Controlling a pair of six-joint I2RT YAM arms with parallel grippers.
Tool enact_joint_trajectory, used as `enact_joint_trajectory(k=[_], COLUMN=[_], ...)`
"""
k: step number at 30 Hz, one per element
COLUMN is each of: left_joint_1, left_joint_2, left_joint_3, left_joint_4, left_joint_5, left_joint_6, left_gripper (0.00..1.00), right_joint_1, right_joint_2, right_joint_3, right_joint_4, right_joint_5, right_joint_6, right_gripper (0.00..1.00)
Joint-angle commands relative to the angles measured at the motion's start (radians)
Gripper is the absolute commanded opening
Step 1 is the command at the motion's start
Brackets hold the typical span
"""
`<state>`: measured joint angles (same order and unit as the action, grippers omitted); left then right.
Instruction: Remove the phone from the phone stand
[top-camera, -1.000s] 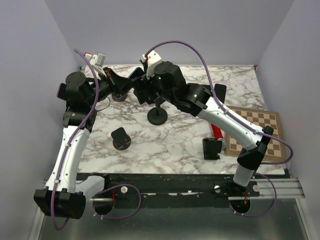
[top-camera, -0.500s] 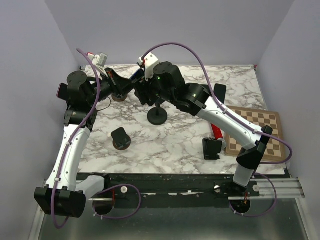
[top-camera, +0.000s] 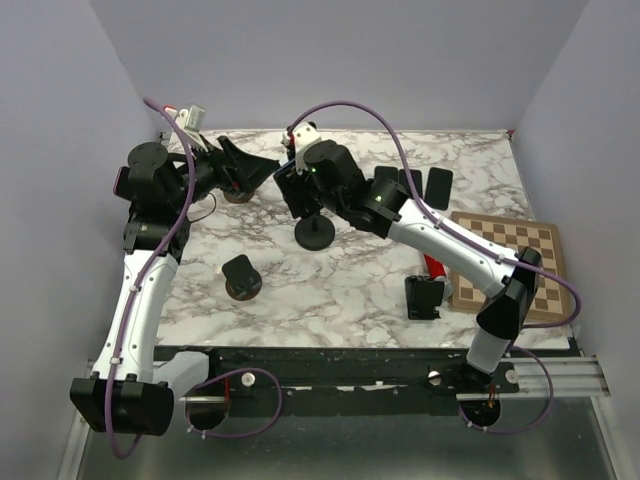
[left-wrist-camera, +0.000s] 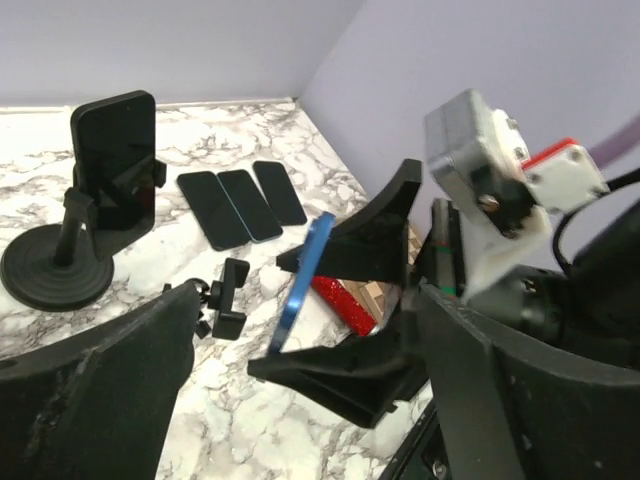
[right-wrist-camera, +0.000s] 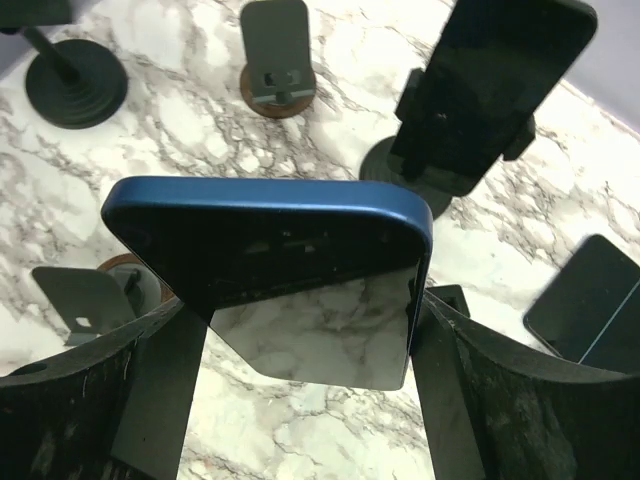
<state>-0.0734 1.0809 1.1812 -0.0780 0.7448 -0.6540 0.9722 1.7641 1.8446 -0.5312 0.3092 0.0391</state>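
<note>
Blue phone (right-wrist-camera: 270, 220) is pinched tight in the right claw (right-wrist-camera: 310, 320), which has drawn back nearward from the wide-open, empty left claw (top-camera: 258, 168); it's airborne over the far surface (top-camera: 350, 280), clear of the stand (top-camera: 315, 232), so removal looks done.

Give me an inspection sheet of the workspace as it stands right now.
Surface: marble tabletop, no spills seen.
Job's things: blue phone held in the air, clear of every stand; empty brown-based stand close by.
Clutter: black stand holding a dark phone; second empty stand; three flat phones; chessboard; red object.
Grippers: right pincer shut on the blue phone; left pincer open, empty.
Cables: purple cables arch above the arms, off the table.
Surroundings: plain lilac walls; nothing else seen.
</note>
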Motion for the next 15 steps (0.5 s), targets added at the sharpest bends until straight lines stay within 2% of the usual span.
enact_joint_trajectory(k=[1, 6, 9, 15], left_joint_1=[0.015, 0.046, 0.050, 0.050], left_joint_2=[-0.032, -0.029, -0.024, -0.021], left_joint_3=[0.014, 0.008, 0.002, -0.005], left_joint_4=[0.010, -0.007, 0.003, 0.016], left_joint_5=[-0.017, -0.043, -0.041, -0.032], left_joint_6=[0.002, -0.011, -0.022, -0.030], left_gripper=[0.99, 0.99, 0.99, 0.99], right_joint_1=[-0.040, -0.182, -0.315, -0.581], right_joint_2=[-0.069, -0.180, -0.256, -0.296], right_joint_3=[-0.033, -0.132, -0.187, -0.181], right_joint_4=[0.078, 0.089, 0.079, 0.011], right_joint_5=[0.071, 0.062, 0.053, 0.005], right_joint_6=[0.069, 0.178, 0.226, 0.239], right_gripper=[0.01, 0.01, 0.01, 0.01])
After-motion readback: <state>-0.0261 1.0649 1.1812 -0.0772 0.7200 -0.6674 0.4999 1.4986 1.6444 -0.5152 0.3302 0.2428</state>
